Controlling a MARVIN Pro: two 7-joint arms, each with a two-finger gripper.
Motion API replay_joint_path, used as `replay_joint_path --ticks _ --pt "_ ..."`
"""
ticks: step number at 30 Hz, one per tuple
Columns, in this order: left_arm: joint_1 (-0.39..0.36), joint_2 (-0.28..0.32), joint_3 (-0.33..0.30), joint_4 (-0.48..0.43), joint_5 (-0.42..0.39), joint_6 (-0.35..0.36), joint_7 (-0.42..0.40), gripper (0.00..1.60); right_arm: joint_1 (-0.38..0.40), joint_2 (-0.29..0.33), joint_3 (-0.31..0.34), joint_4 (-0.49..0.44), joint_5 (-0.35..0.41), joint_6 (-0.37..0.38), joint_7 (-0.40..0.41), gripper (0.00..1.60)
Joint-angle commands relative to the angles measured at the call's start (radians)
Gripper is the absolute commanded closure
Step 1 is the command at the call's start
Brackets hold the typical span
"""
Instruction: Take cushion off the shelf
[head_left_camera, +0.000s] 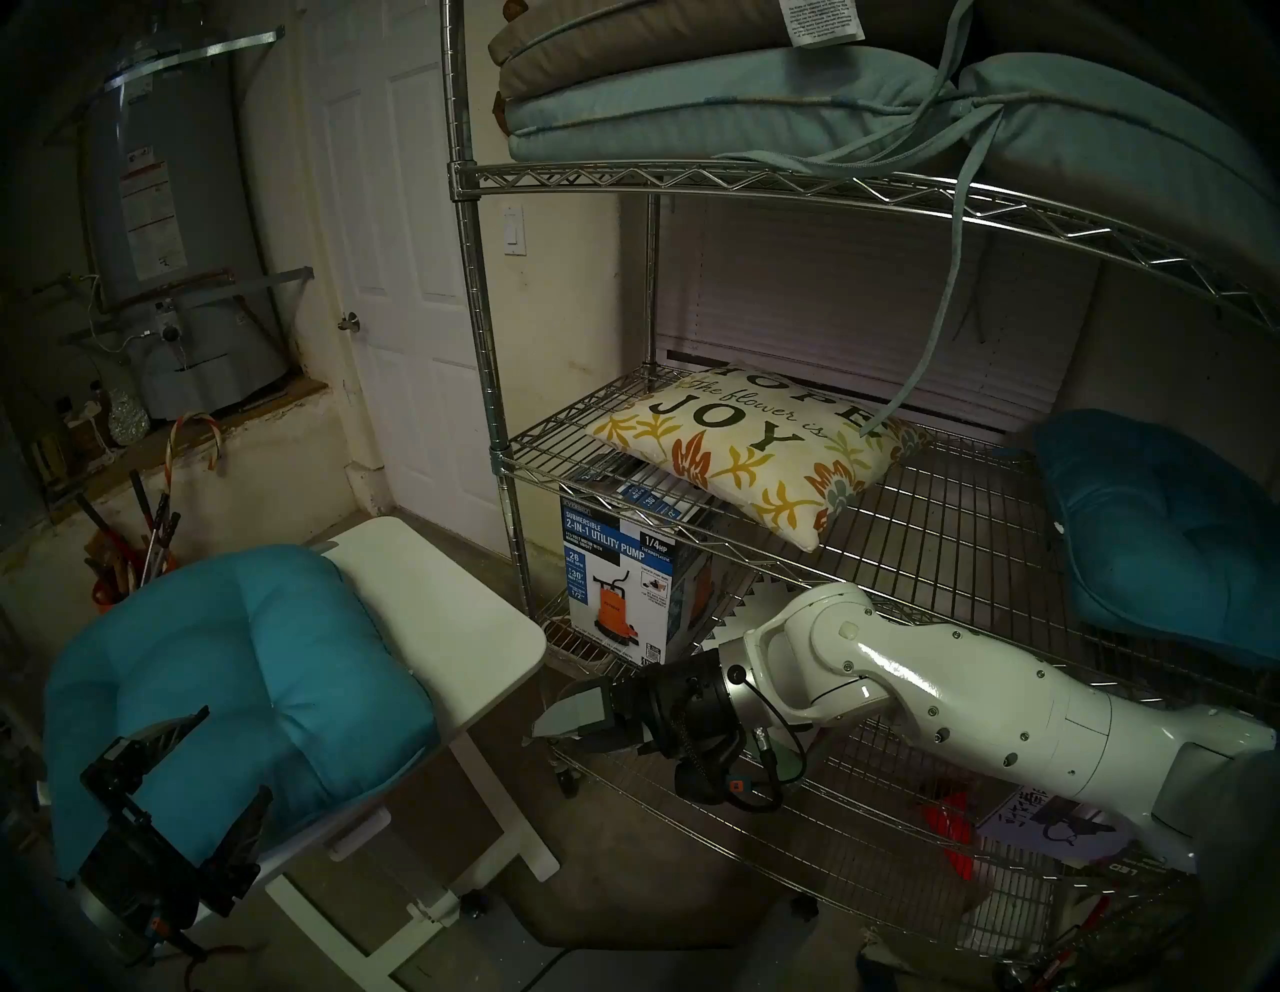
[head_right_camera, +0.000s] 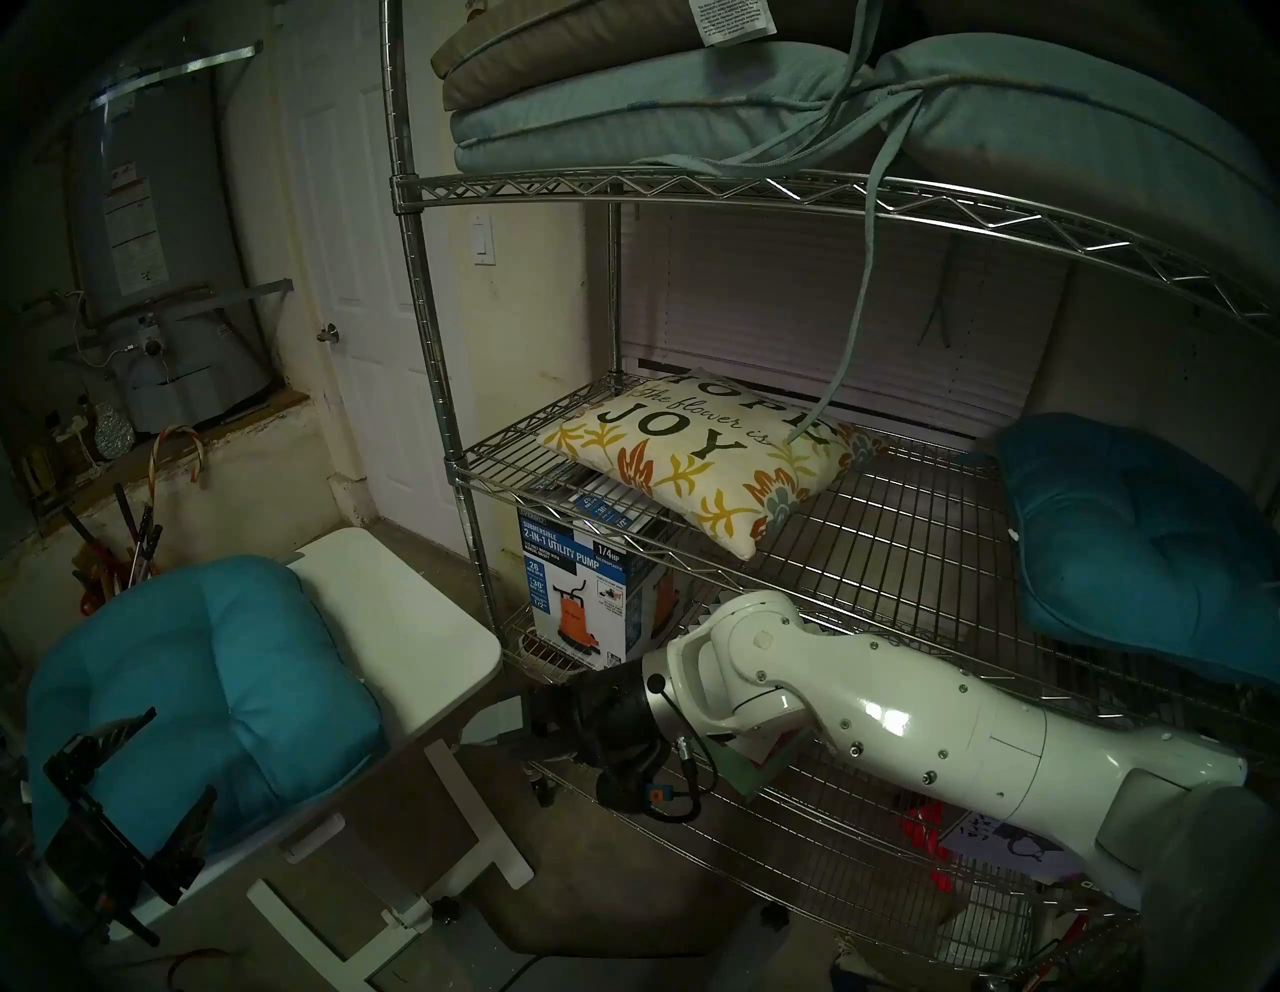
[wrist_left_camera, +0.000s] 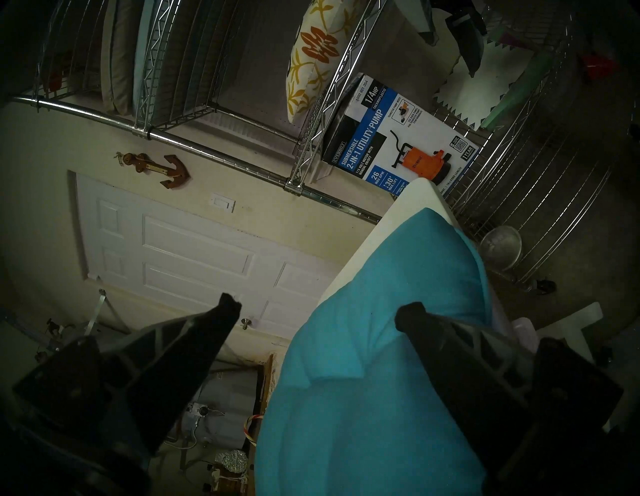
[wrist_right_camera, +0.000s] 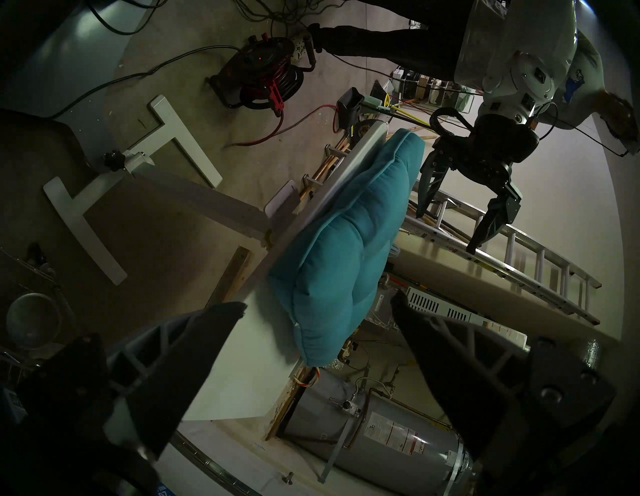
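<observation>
Printed cushion (head_left_camera: 755, 450) lies flat on the shelf's (head_left_camera: 900, 554) middle tier, untouched, while both grippers, left (head_left_camera: 201, 769) beside the table's teal cushion (head_left_camera: 235, 686), right (head_left_camera: 561, 720) below that tier, stand spread wide and empty, likely readied for reaching.

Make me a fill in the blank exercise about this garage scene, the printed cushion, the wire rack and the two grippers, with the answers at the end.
1. The printed cushion lies on the wire rack's ____ tier.
2. A teal tufted cushion rests on the small white ____.
3. A pale blue tie strap hangs from the tier above down onto the printed ____.
4. The left gripper and right gripper both have their jaws ____.

Missing words: middle; table; cushion; open
</observation>
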Motion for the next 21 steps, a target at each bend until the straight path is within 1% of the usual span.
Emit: replay_joint_path --ticks 1,2,3,5,7,11,13,16,21 --pt "-0.022 0.032 -0.064 -0.033 0.064 -0.061 0.023 0.00 0.002 0.000 0.001 -0.007 0.001 -0.001 -0.001 0.00" --pt "-0.021 0.041 -0.082 -0.042 0.061 -0.060 0.023 0.00 0.002 0.000 0.001 -0.007 0.001 -0.001 -0.001 0.00" --pt "-0.036 0.046 -0.106 -0.049 0.086 -0.066 0.033 0.00 0.002 -0.001 0.001 -0.007 0.001 -0.001 -0.001 0.00" --pt "-0.054 0.058 -0.138 -0.058 0.103 -0.058 0.038 0.00 0.002 -0.001 0.001 -0.007 0.001 -0.001 -0.001 0.00" --pt "-0.068 0.069 -0.169 -0.072 0.097 -0.053 0.050 0.00 0.002 -0.001 0.001 -0.006 0.001 -0.001 -0.001 0.00" --pt "-0.089 0.084 -0.212 -0.096 0.118 -0.056 0.058 0.00 0.002 -0.001 0.001 -0.007 0.001 -0.001 -0.002 0.00" --pt "-0.112 0.083 -0.216 -0.104 0.150 -0.062 0.064 0.00 0.002 -0.001 0.001 -0.007 0.001 -0.001 -0.001 0.00" --pt "-0.130 0.081 -0.215 -0.123 0.175 -0.066 0.069 0.00 0.002 0.000 0.001 -0.007 0.001 -0.001 -0.001 0.00" --pt "-0.175 0.083 -0.201 -0.123 0.234 -0.065 0.076 0.00 0.002 0.000 0.001 -0.007 0.001 -0.001 -0.001 0.00"
